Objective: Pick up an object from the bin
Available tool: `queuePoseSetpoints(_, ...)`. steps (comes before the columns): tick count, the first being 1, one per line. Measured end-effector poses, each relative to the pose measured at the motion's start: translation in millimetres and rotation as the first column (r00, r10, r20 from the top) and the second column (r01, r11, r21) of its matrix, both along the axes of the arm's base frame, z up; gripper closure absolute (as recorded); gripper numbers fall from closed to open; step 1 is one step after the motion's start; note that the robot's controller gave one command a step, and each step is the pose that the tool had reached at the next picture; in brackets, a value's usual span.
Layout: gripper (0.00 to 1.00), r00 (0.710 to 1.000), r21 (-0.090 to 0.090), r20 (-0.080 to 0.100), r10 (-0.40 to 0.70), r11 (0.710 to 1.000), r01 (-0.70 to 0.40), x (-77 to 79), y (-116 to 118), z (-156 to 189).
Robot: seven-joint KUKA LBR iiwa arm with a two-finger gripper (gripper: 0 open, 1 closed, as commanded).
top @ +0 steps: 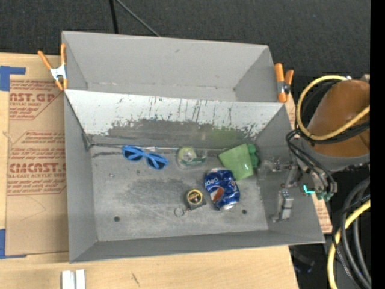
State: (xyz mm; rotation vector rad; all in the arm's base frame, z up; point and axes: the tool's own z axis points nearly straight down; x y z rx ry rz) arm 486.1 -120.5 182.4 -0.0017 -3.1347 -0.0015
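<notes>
The gripper (283, 192) hangs by the bin (78, 179) wall; its spread cannot be told. Nearest it lie a green cup and, just beyond, a crushed blue can. Step: approach. The next move probably calls for centring over the can.

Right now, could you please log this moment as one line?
gripper: right side of bin | nearest: green cup | beyond: blue can

Scuffed matt grey metal bin (138, 200); crushed blue can (221, 189) glossy metal; sunglasses (145, 156) smooth blue plastic.
</notes>
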Motion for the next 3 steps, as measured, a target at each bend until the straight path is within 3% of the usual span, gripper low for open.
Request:
queuePoseSetpoints(1,0.0,0.988,0.002,0.003,0.154,0.988,-0.154,37.8,53,-115)
queuePoseSetpoints(2,1.0,0.988,-0.001,0.008,0.152,0.988,-0.152,38.8,51,-111)
queuePoseSetpoints(3,1.0,0.993,-0.003,0.019,0.118,0.993,-0.118,75.8,65,54)
